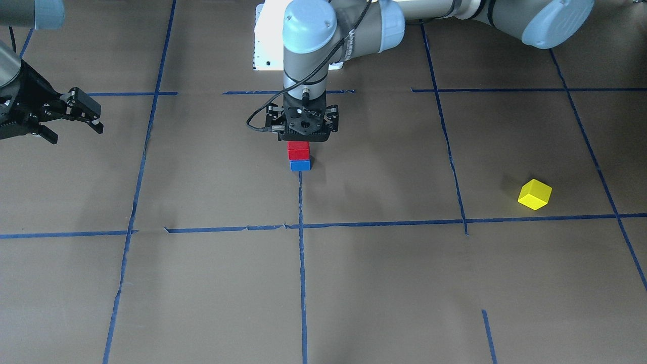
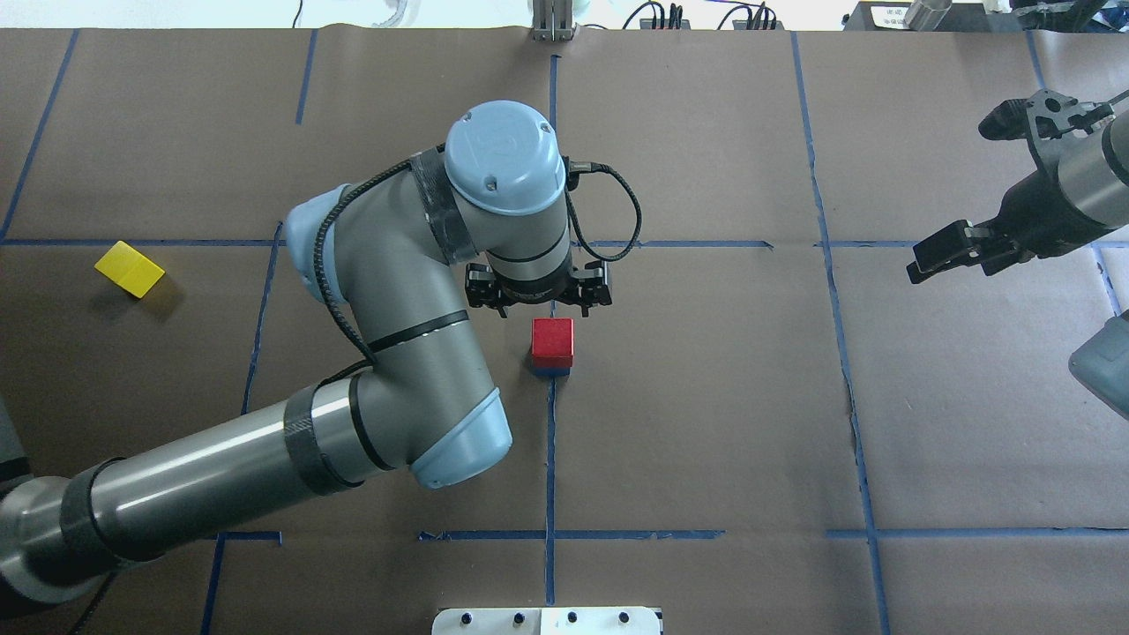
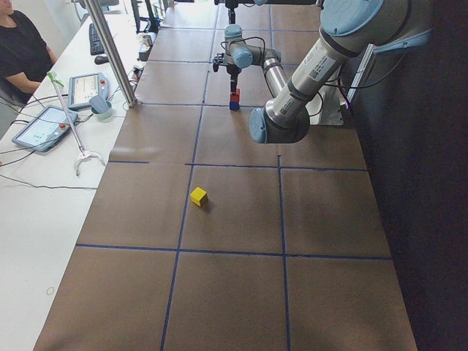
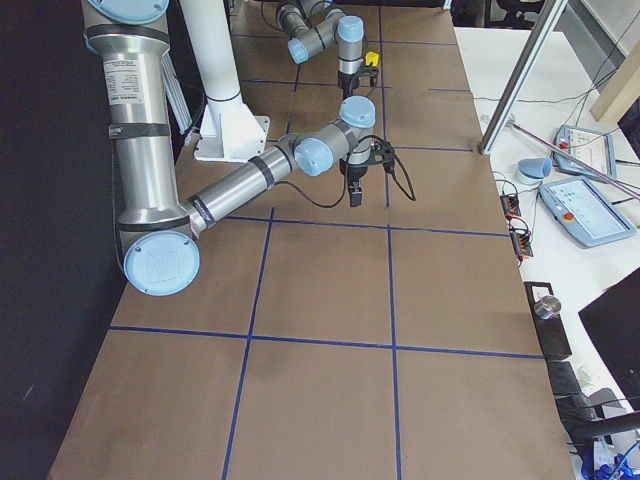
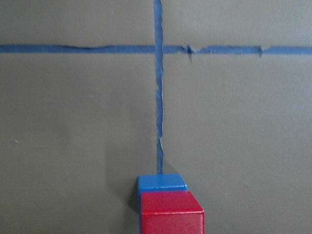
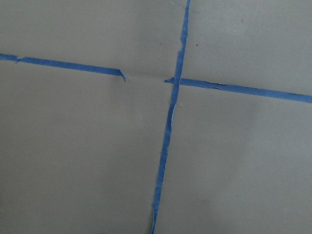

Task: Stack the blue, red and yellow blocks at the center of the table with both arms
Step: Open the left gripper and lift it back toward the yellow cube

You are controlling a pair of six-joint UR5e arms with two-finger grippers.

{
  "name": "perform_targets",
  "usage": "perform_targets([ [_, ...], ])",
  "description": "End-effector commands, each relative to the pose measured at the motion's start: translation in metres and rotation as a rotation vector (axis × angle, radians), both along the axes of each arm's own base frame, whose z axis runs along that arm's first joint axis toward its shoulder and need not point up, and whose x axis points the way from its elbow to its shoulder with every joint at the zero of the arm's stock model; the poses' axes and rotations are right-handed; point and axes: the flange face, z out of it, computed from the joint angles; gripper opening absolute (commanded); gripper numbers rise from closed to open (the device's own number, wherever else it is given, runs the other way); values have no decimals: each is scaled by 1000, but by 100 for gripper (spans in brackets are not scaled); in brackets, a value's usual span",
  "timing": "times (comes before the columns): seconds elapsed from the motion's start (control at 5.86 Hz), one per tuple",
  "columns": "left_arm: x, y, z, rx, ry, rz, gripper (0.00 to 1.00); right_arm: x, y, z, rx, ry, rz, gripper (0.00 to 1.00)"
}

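A red block (image 1: 297,150) sits on a blue block (image 1: 299,165) at the table's center. The stack also shows in the overhead view, red block (image 2: 552,341) on top, and at the bottom edge of the left wrist view (image 5: 170,214). My left gripper (image 1: 305,135) (image 2: 538,302) hangs open just above the stack and holds nothing. A yellow block (image 1: 535,194) (image 2: 130,268) lies alone on my left side of the table. My right gripper (image 1: 76,126) (image 2: 953,256) is open and empty, raised far off on my right side.
Blue tape lines (image 1: 301,263) divide the brown table into squares. The white robot base plate (image 2: 547,620) is at the near edge. A side bench with tablets (image 3: 44,126) and a seated operator runs along the far edge.
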Motion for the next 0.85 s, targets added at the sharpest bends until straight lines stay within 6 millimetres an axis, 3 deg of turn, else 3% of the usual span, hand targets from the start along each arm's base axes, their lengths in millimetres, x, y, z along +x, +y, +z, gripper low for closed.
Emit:
perform_targets([
  [0.0, -102, -17, 58, 88, 7, 34, 100, 0, 0, 0, 2, 0, 0, 100],
  [0.17, -157, -24, 119, 181, -37, 122, 100, 0, 1, 0, 2, 0, 0, 100],
  [0.34, -211, -52, 171, 240, -90, 181, 100, 0, 1, -2, 4, -2, -1, 100],
  [0.68, -299, -101, 277, 361, -149, 403, 100, 1, 2, -5, 4, -5, 6, 100],
])
